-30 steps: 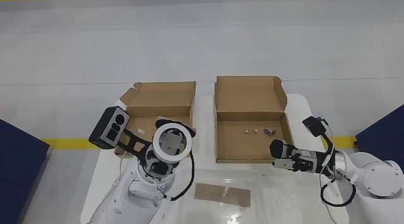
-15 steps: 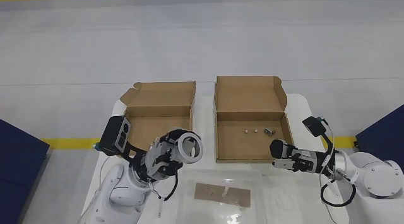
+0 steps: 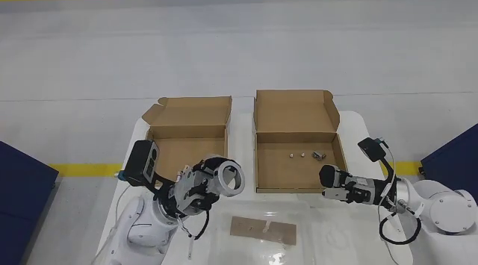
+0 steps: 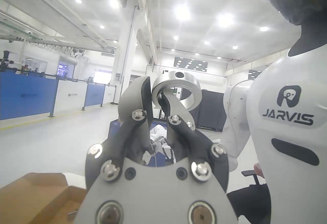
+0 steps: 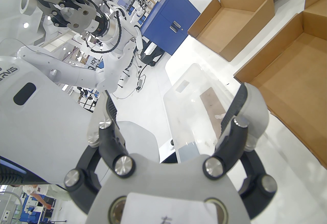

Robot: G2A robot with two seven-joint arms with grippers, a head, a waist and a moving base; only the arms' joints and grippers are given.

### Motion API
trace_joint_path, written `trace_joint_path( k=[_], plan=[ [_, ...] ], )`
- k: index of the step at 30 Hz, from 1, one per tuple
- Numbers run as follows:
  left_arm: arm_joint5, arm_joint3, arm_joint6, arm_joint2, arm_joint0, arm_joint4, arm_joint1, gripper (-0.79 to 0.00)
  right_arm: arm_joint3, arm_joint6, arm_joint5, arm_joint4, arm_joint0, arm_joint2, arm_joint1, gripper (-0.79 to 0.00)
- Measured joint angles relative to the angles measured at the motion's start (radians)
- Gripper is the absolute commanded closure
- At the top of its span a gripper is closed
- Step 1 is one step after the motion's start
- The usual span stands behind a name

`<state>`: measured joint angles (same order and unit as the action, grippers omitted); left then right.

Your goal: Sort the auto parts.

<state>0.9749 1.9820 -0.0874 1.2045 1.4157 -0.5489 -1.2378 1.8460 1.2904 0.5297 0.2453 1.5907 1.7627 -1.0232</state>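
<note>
The left gripper (image 4: 156, 99) is closed on the ring (image 4: 176, 77). 1 finger sits inside the bore and 1 outside, so the wall is pinched and the part cannot roll free. The ring is held clear of the worktop (image 3: 240, 160), high over the gap between the boxes, on its way to the right. The right box (image 3: 291, 172) holds small parts (image 3: 302, 155), which suggests 1 box per part type. The right gripper (image 5: 176, 104) is wide open and empty, just beside the right box and well apart from the left arm.
</note>
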Motion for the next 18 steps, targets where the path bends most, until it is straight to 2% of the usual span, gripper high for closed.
trace_joint_path(
  k=[4,11,18],
  plan=[
    [-0.063,0.004,0.095,-0.002,0.001,-0.037,0.005,0.000,0.000,0.000,0.000,0.000,0.000,0.000,0.000,-0.785],
    [-0.171,0.018,0.282,0.043,0.021,-0.090,0.024,0.000,0.000,0.000,0.000,0.000,0.000,0.000,0.000,-0.785],
    [-0.216,0.037,0.334,0.085,0.046,-0.127,0.035,0.000,0.000,0.000,0.000,0.000,0.000,0.000,0.000,-0.785]
  ],
)
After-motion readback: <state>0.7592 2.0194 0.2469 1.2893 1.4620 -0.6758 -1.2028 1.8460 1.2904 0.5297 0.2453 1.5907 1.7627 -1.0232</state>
